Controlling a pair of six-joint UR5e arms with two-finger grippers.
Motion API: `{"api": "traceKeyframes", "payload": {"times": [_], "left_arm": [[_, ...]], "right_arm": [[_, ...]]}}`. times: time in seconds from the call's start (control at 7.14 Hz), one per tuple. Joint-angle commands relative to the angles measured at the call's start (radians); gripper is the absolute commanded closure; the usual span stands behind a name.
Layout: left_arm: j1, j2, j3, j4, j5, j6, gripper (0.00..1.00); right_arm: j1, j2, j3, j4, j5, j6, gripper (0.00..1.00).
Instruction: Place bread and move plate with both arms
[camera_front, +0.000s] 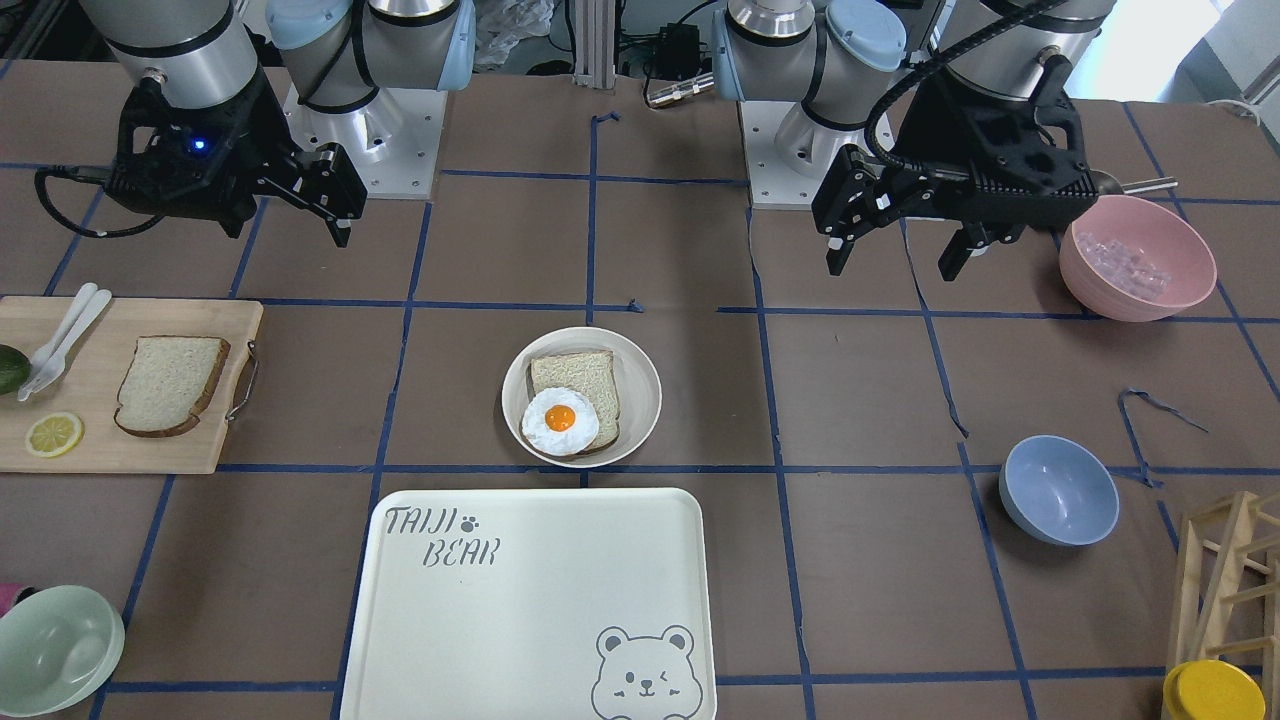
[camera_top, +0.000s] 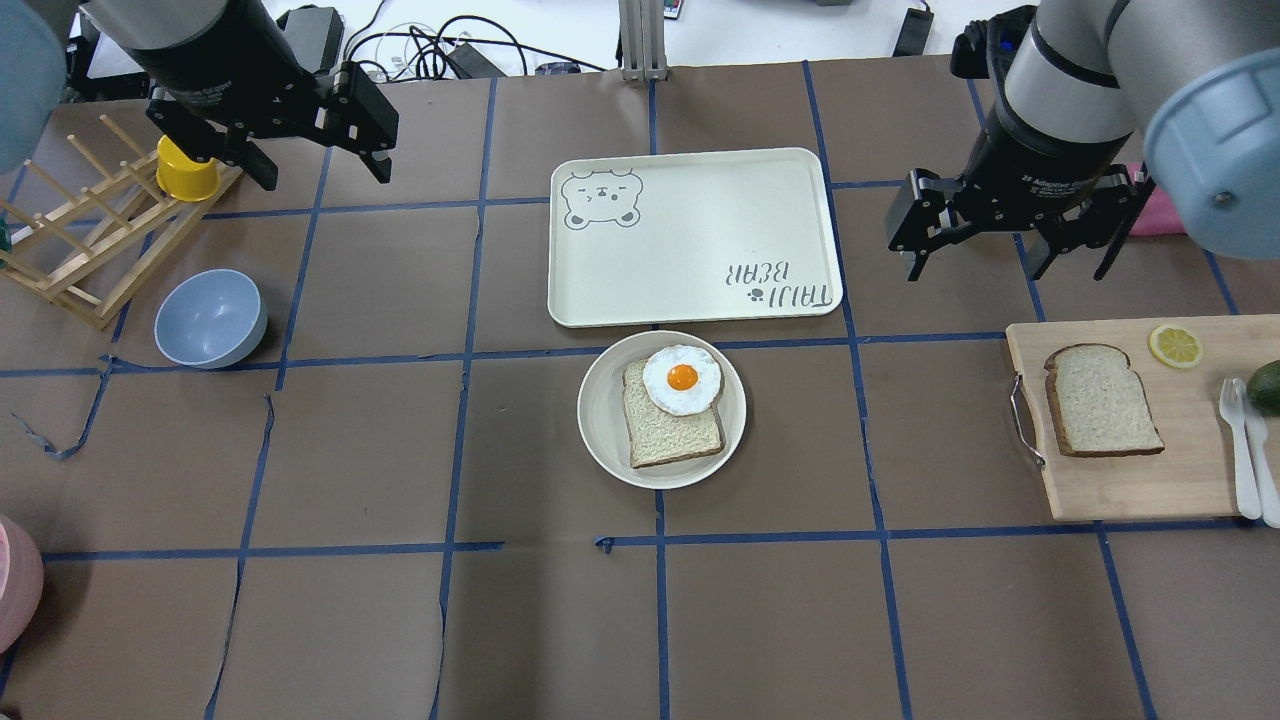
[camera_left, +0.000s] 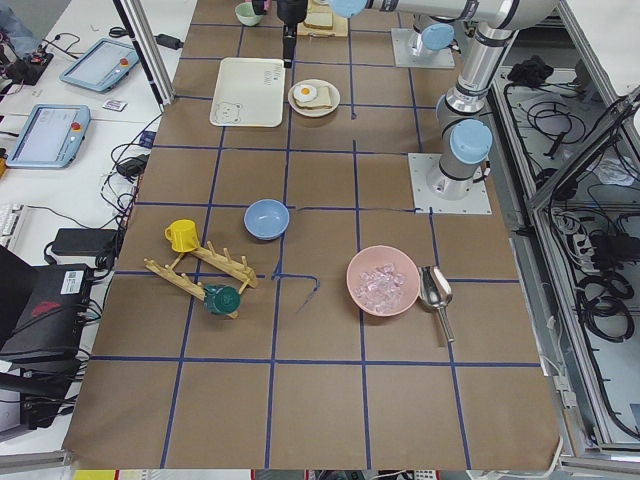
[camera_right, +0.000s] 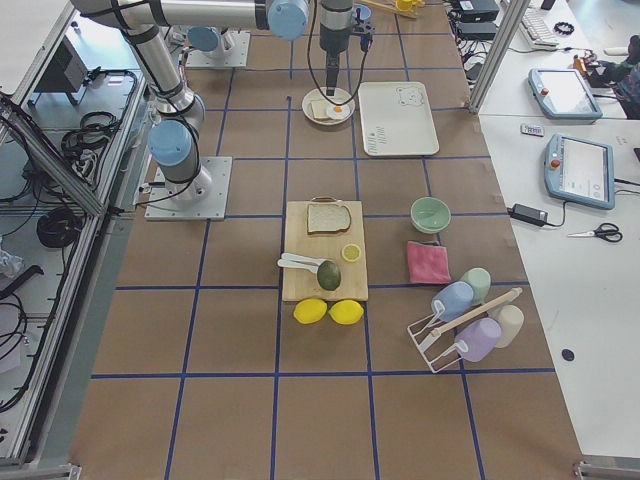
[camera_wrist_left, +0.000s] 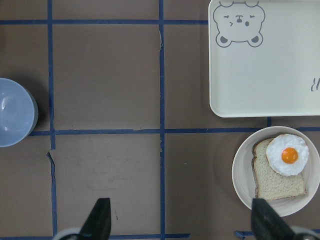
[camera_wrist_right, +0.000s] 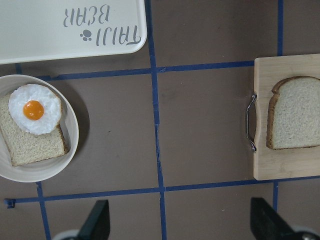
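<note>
The bread (camera_front: 170, 385), a thick dark-crusted slice, lies on the wooden cutting board (camera_front: 120, 445); it also shows in the overhead view (camera_top: 1100, 400) and the right wrist view (camera_wrist_right: 295, 112). The plate (camera_front: 640, 385) (camera_top: 600, 410) (camera_wrist_left: 242, 175) sits mid-table and holds a thinner slice (camera_top: 670, 435) with a fried egg (camera_top: 682, 378) on it. My right gripper (camera_top: 1005, 265) (camera_wrist_right: 182, 222) hovers open and empty between the plate and the board. My left gripper (camera_top: 322, 172) (camera_wrist_left: 182, 220) hovers open and empty, left of the plate and tray.
The bear tray (camera_top: 700, 240) lies just beyond the plate. The blue bowl (camera_top: 210, 318), wooden rack (camera_top: 80, 240) and yellow cup (camera_top: 185, 170) are on my left. The pink bowl (camera_front: 1138, 258) is near my left base. A lemon slice (camera_top: 1175, 346), avocado and plastic cutlery share the board.
</note>
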Motion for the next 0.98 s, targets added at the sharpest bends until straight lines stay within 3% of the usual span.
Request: {"api": "traceKeyframes", "payload": {"times": [0.0,0.84], "left_arm": [[0.0,0.0,-0.001,0.001,0.0,0.0,0.0],[0.0,0.0,-0.006,-0.002,-0.004,0.0,0.0]], "right_arm": [[0.0,0.0,-0.002,-0.001,0.001,0.0,0.0],[0.001,0.0,0.0,0.0,0.001,0.0,0.0]]}}
